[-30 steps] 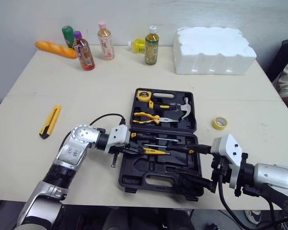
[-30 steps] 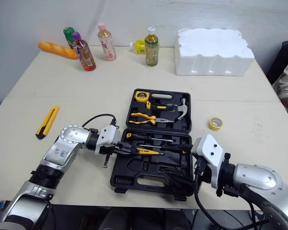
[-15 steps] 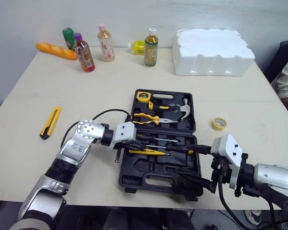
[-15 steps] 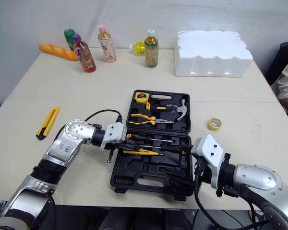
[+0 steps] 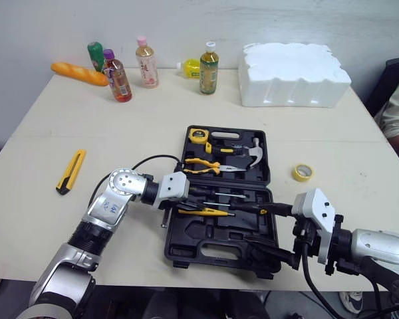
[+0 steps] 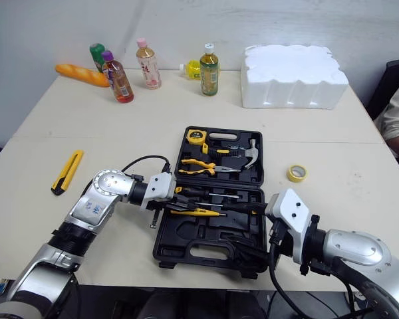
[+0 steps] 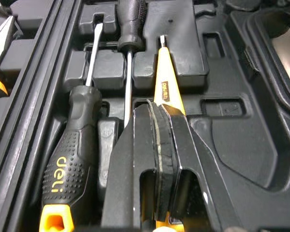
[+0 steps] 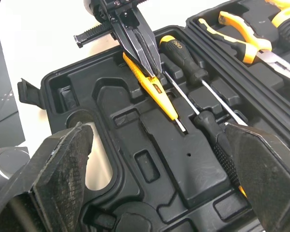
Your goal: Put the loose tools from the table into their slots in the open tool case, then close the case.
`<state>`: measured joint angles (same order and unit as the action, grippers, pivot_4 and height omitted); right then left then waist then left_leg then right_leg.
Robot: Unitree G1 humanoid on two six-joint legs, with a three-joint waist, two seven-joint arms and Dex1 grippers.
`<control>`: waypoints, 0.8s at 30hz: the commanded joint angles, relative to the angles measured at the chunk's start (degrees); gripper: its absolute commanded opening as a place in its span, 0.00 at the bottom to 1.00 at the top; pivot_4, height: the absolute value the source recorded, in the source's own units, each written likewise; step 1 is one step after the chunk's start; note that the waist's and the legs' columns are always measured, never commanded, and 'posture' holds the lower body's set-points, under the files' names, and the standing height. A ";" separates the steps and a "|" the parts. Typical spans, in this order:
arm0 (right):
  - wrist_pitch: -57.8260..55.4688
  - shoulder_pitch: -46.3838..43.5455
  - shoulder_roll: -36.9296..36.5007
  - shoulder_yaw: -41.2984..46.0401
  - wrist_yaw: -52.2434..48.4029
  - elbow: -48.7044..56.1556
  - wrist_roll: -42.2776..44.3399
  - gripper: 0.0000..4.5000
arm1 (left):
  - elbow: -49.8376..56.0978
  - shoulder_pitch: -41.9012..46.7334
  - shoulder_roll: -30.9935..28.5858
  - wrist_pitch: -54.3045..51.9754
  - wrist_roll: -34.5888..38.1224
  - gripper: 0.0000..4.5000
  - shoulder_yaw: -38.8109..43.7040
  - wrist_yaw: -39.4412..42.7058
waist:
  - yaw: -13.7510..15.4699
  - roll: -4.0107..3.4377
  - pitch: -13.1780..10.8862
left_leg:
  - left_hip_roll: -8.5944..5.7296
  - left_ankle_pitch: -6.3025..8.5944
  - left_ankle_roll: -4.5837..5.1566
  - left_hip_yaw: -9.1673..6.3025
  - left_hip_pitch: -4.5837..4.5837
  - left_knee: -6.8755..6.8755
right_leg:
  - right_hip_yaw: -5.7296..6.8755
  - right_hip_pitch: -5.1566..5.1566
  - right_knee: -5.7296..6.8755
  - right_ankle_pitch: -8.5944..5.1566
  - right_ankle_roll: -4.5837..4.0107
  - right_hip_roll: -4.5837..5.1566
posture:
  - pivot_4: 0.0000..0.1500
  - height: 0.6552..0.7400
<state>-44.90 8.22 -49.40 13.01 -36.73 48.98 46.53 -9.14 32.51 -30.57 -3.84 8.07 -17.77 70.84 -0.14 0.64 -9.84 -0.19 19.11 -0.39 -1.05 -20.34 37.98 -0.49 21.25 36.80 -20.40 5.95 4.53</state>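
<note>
Table [image 5: 66, 119]: case [image 5: 213, 232] corner behind right pincer [image 8: 157, 131]

Bottles [image 5: 209, 68], foam box [image 5: 294, 73], perhaps bread [image 5: 78, 72].

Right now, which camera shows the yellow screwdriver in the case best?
The right wrist view: the yellow screwdriver lies nearly full length, with the left pincer shut over its handle. The left wrist view has its tip end past the fingers; the head views show a thin yellow sliver.
</note>
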 commanded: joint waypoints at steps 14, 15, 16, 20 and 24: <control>1.50 -0.22 1.35 -0.34 -0.07 -0.29 -1.12 1.00 | -6.77 -3.01 -2.61 8.18 -13.70 0.01 -9.90 -0.73 | 0.02 -0.13 1.20 | 0.06 0.13 0.07 -0.09 1.11 -0.73 | 0.06 -1.25 -0.94 0.00 0.00 0.04 | 1.00 1.00; 1.46 -0.13 1.45 -0.35 0.03 -0.24 -1.12 1.00 | -6.67 -3.10 -2.49 8.43 -13.66 0.01 -10.01 -0.62 | 0.03 -0.16 1.24 | 0.08 0.13 0.07 -0.09 1.17 -0.80 | 0.06 -1.31 -1.01 0.00 0.00 0.04 | 1.00 1.00; 1.43 0.15 1.57 -0.32 0.12 -0.15 -1.23 1.00 | -6.37 -3.20 -2.18 8.59 -13.02 0.01 -9.80 -0.43 | 0.03 -0.17 1.25 | 0.09 0.13 0.07 -0.11 1.17 -0.82 | 0.06 -1.32 -1.05 0.00 0.00 0.04 | 1.00 1.00; 1.46 1.09 1.95 0.11 0.20 0.34 -1.34 1.00 | -5.87 -3.25 -1.73 9.68 -10.20 0.01 -7.95 0.19 | 0.04 -0.18 1.26 | 0.12 0.13 0.06 -0.14 1.15 -0.85 | 0.08 -1.34 -1.13 0.00 -0.01 0.08 | 1.00 1.00; 1.72 1.71 2.25 0.04 0.18 0.40 -1.76 1.00 | -4.75 -4.24 -3.11 10.28 -9.88 0.01 -8.25 2.18 | -0.07 -0.18 1.26 | 0.14 0.13 0.06 -0.15 1.14 -0.90 | 0.09 -1.34 -1.20 -0.01 -0.03 0.11 | 1.00 1.00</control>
<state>-44.72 9.84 -47.39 12.64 -36.69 47.98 44.84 -10.18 32.43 -31.80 7.12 1.57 -21.24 68.96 -0.21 0.47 -8.59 -0.05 19.25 -0.34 -1.21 -19.20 37.06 -0.40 19.92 35.58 -20.42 5.92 4.64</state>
